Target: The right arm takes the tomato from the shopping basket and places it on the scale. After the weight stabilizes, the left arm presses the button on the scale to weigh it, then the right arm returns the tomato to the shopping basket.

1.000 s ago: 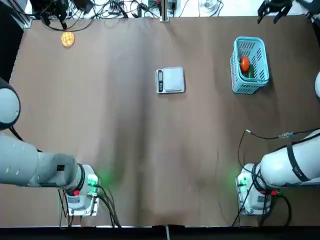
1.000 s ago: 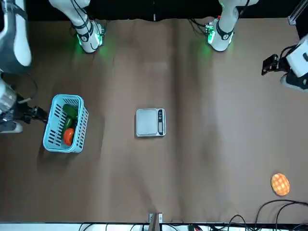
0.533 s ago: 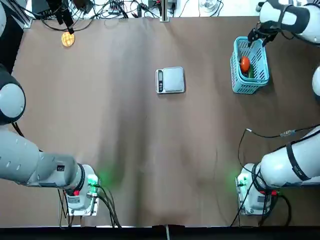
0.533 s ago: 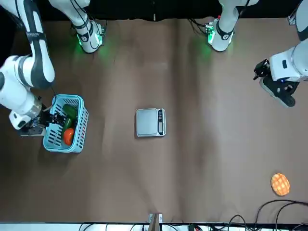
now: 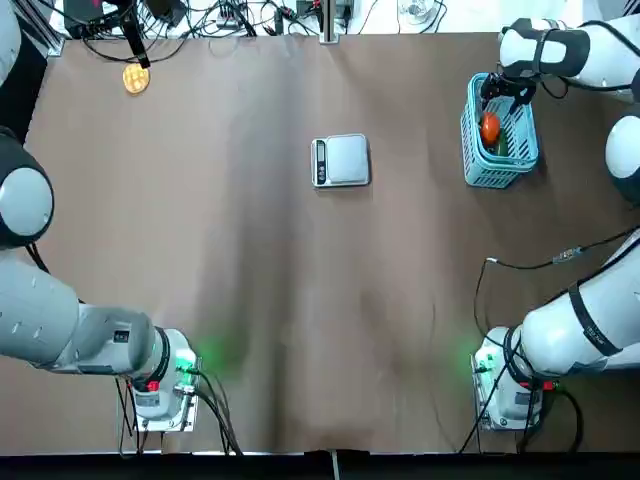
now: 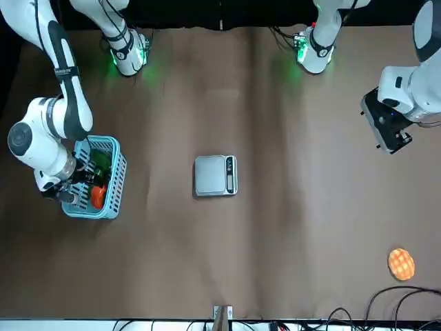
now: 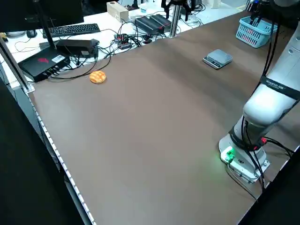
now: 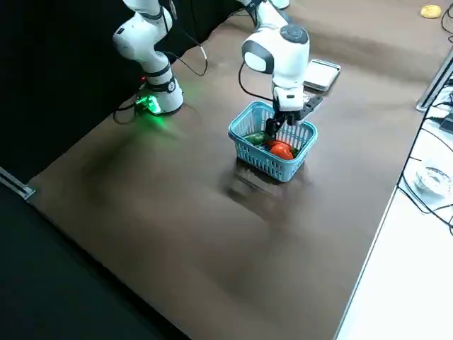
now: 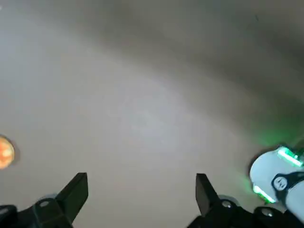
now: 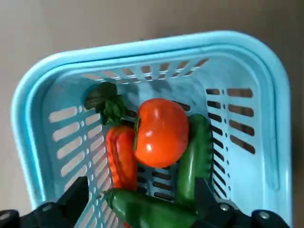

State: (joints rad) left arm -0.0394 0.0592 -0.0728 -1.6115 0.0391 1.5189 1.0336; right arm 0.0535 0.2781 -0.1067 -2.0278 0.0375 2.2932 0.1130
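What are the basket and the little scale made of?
The basket looks like smooth, slightly glossy light-blue plastic, with moulded slots through its walls. The scale's silver-grey platform could be brushed metal or painted plastic; its even, flat sheen doesn't settle it.

Top view: overhead, facing down, robot's way. Front view: across the table, facing the robot; both share the whole scale. Side views: raised, diagonal. Right wrist view: close above the basket. Left wrist view: over the tabletop.
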